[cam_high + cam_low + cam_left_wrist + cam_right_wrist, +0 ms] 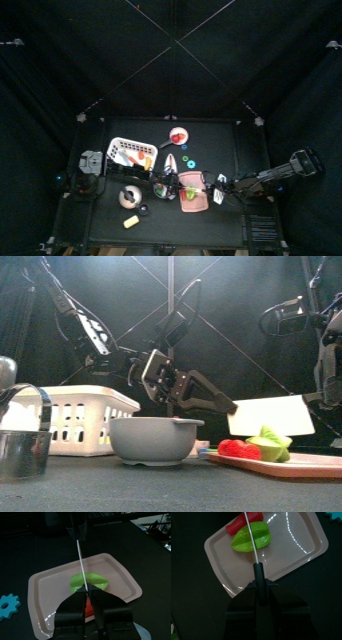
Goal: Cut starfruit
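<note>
The starfruit [93,579] [243,543] is a small yellow-green fruit lying on the pink cutting board [123,574] [298,542], next to a red piece [236,524]. My right gripper [256,579] is shut on the black handle of a knife [256,568]. The thin blade [80,557] runs across the top of the fruit. My left gripper [88,594] hangs over the board's near side with its jaws closed on the blade's end. Red shows beyond the jaws and the blade's far end is held. From the front, the pale blade [274,416] stands just above the starfruit [271,444].
A white basket [74,416] [131,152] stands at the left, with a grey bowl [154,438] and a metal cup [20,446] in front. A blue gear shape [8,605] lies beside the board. A red round item [177,135] sits farther back.
</note>
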You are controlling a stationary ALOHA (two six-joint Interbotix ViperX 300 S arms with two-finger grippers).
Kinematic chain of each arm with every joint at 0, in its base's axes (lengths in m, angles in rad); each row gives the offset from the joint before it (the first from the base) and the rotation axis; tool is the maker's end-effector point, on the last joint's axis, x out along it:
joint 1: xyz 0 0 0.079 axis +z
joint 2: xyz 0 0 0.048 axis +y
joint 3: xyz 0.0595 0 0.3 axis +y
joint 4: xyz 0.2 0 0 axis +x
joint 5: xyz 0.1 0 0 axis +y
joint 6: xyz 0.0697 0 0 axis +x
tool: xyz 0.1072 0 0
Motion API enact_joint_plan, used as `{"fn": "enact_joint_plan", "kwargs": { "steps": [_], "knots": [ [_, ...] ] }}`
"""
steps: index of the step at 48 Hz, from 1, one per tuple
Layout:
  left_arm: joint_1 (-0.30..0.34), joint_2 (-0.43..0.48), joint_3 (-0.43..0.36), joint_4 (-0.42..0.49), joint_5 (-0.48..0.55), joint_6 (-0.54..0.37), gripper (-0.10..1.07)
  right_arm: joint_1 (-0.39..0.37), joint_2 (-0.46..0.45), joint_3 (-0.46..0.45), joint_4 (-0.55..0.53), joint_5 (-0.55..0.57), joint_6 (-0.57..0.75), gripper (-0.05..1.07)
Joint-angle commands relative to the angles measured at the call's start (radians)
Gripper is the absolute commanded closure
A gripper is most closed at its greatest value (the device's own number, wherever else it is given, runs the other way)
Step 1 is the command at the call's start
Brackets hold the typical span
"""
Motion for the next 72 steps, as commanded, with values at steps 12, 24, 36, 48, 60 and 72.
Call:
{"fn": "enact_joint_plan", "kwargs": {
  "steps": [12, 24, 36, 48, 60, 72],
  "knots": [
    [-0.008, -0.002, -0.006, 0.003, 0.017, 0.000, 0.47, 0.000, 0.028, -0.003, 0.009, 0.005, 0.005, 0.62],
    [-0.008, 0.002, -0.017, 0.003, 0.017, 0.000, 0.47, 0.000, 0.035, -0.003, 0.026, 0.005, 0.003, 0.62],
    [-0.009, 0.009, -0.018, 0.003, 0.017, 0.000, 0.47, 0.000, 0.037, -0.003, 0.031, 0.005, 0.002, 0.62],
    [-0.008, 0.017, -0.021, -0.014, 0.017, 0.000, 0.47, 0.003, 0.031, -0.011, 0.037, 0.017, 0.002, 0.62],
    [-0.008, 0.020, -0.028, -0.015, 0.018, 0.000, 0.47, 0.003, 0.009, -0.008, 0.034, 0.037, 0.002, 0.62],
    [-0.008, 0.025, -0.028, -0.015, 0.018, 0.000, 0.47, -0.003, 0.040, -0.003, 0.031, 0.011, 0.002, 0.62]
  ]
}}
